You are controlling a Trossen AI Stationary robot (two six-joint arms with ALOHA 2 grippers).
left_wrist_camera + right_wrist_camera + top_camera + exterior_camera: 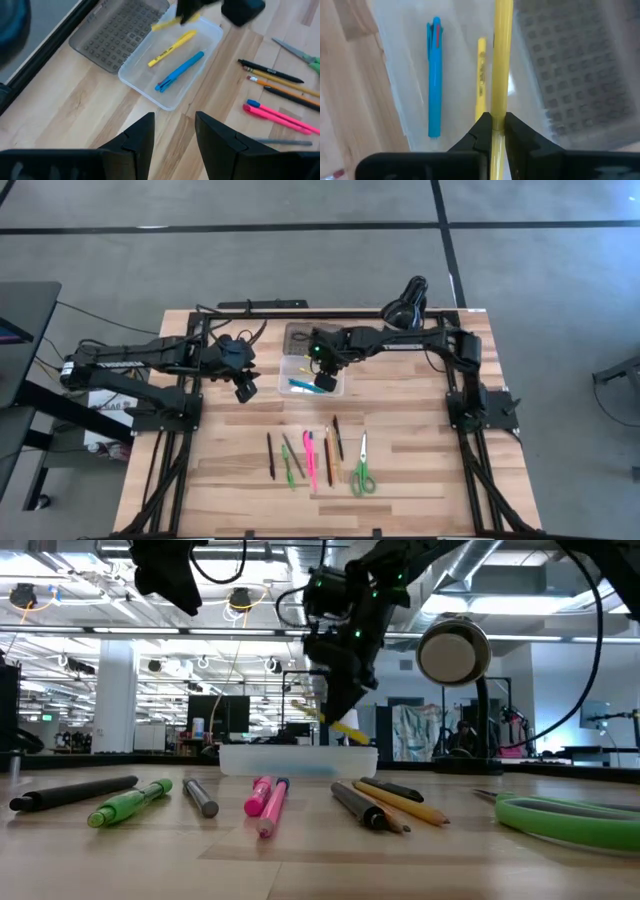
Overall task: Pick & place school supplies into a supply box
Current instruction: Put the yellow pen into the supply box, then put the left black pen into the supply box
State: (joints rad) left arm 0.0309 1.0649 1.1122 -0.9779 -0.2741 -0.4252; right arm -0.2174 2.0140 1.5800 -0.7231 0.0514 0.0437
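The right end effector (pixel 492 131) is clamped on a yellow highlighter (pixel 501 60), held above the box (pixel 165 97) for release beside the blue pen (pixel 434 75) and yellow marker (pixel 481 75) below. The left end effector (pixel 174 135), fingers apart, waits nearby.

We are in a large open-plan industrial lab or workshop hall — the low view shows rows of ceiling lights (pixel 90 600), exposed pipes and white columns (pixel 117 690) receding far behind the table. The wooden table (pixel 410 480) stands on a grey tiled floor (pixel 250 260) — with monitors (pixel 228 715) and equipment at distant workstations.
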